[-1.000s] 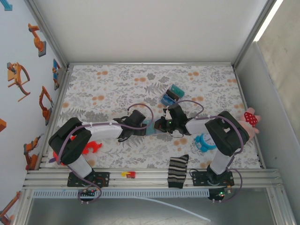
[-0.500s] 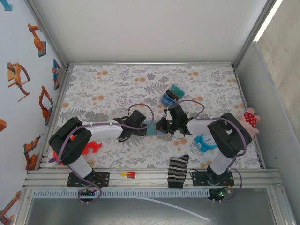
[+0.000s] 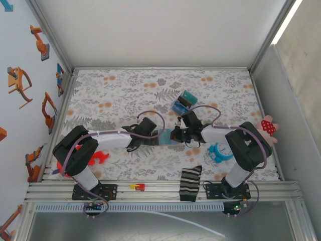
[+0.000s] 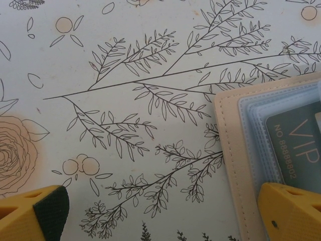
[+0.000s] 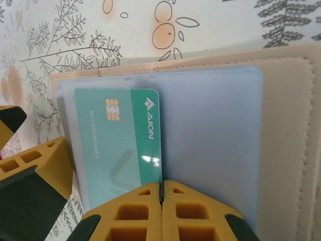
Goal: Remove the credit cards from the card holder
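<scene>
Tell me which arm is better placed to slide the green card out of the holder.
Right. The right gripper is shut at the edge of the green card in the open card holder. The left gripper is wide open, one finger over the holder's border, so it likely suits pinning it down.

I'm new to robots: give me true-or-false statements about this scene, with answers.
1. The card holder lies open on the flowered table. True.
2. The left gripper is shut. False: its fingers stand wide apart.
3. A green card with a chip sits in the holder. True.
4. The striped sock lies at the table's far edge. False: the near edge, between the arm bases.
5. The right gripper is wide open. False: its fingers are pressed together.
</scene>
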Available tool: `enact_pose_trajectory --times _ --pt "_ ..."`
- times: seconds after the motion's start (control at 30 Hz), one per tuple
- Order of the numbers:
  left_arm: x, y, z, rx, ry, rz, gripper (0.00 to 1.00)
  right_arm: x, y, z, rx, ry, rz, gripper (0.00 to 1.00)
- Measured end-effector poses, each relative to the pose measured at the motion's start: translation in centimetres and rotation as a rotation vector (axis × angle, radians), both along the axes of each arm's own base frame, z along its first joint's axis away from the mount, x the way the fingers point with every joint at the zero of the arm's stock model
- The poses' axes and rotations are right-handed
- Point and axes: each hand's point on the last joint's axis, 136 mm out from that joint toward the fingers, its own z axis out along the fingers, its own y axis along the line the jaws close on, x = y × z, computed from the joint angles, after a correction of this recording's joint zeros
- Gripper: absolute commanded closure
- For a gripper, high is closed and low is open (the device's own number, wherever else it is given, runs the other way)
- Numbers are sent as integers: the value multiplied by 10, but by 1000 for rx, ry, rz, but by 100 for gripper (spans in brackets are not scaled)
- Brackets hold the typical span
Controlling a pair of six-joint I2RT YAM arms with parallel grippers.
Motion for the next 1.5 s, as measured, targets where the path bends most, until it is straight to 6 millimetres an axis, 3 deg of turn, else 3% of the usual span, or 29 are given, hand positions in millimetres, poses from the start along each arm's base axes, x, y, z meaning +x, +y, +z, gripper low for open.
enact_pose_trajectory --times 0.27,0.43,0.67,0.97,1.5 --pt "1 1 5 35 4 -27 3 0 -1 0 -4 -2 1 100" --pt "4 -3 19 32 -16 -50 3 1 0 4 0 -8 1 100" --pt "12 -22 36 14 -52 -93 3 3 1 10 12 -17 -7 83" --pt "11 -24 13 70 -5 -111 3 7 4 14 36 -27 -30 76" --pt "11 -24 11 73 -2 -111 3 10 10 5 79 0 -52 74"
